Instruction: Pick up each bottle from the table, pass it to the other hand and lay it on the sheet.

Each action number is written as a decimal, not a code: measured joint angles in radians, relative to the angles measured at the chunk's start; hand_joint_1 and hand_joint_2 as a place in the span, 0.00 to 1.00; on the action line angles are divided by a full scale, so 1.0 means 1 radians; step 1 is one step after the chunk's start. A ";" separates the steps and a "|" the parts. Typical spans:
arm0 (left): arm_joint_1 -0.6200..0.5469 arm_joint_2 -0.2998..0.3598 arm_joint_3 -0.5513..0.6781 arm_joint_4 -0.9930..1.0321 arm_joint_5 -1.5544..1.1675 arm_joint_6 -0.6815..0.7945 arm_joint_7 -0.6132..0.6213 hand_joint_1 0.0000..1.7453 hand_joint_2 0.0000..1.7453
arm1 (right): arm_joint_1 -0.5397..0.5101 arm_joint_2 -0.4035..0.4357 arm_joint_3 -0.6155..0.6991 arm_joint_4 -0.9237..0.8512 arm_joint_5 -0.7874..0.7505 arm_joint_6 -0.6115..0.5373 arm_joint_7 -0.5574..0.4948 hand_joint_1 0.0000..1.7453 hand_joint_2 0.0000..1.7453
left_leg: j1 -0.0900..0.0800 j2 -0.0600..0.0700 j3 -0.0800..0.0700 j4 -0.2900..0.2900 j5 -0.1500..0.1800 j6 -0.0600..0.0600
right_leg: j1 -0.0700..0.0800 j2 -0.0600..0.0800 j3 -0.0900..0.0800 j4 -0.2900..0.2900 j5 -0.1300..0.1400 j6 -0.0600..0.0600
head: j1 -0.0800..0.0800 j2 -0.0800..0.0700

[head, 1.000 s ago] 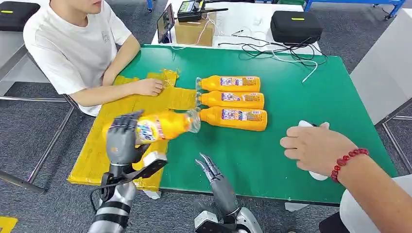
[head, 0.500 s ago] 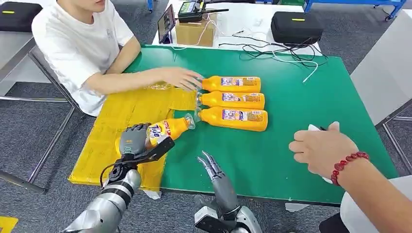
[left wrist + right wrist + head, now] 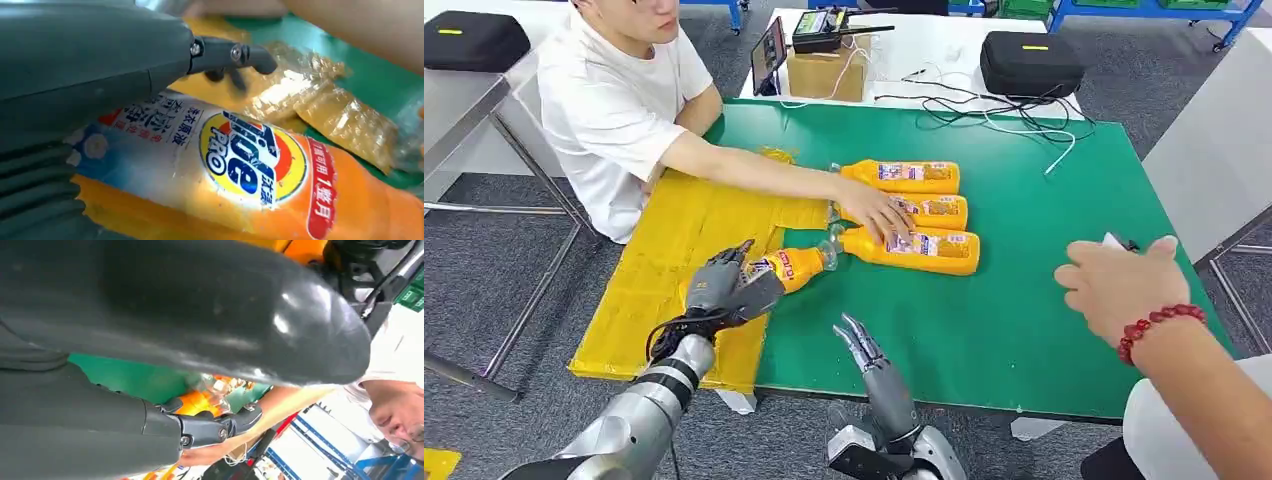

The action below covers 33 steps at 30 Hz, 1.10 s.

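Gripping an orange bottle (image 3: 779, 271) around its labelled body, the left hand (image 3: 722, 290) has it lying low over the near edge of the yellow sheet (image 3: 674, 250), neck and clear cap pointing toward the green counter (image 3: 1024, 250). From the left wrist view the bottle's label (image 3: 240, 155) sits right under the palm, fingers (image 3: 235, 54) reaching over the top. Whether the bottle touches the sheet, hard to call. The right hand (image 3: 861, 345) waits at the counter's near edge, fingers straight and a little apart, holding nothing. Three more orange bottles (image 3: 904, 176) lie side by side mid-counter; a seated person's hand (image 3: 876, 212) rests across the nearer two. Another person's hand with a red bead bracelet (image 3: 1124, 285) hovers at the right.
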 measured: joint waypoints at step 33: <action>0.302 -0.124 -0.242 -0.702 0.685 0.395 -0.323 0.00 1.00 | 0.022 -0.030 -0.167 -0.061 0.533 -0.202 0.015 0.00 1.00 | 0.000 0.002 -0.016 0.001 0.001 0.001 | 0.000 -0.001 -0.016 0.000 0.003 -0.002 | 0.000 0.000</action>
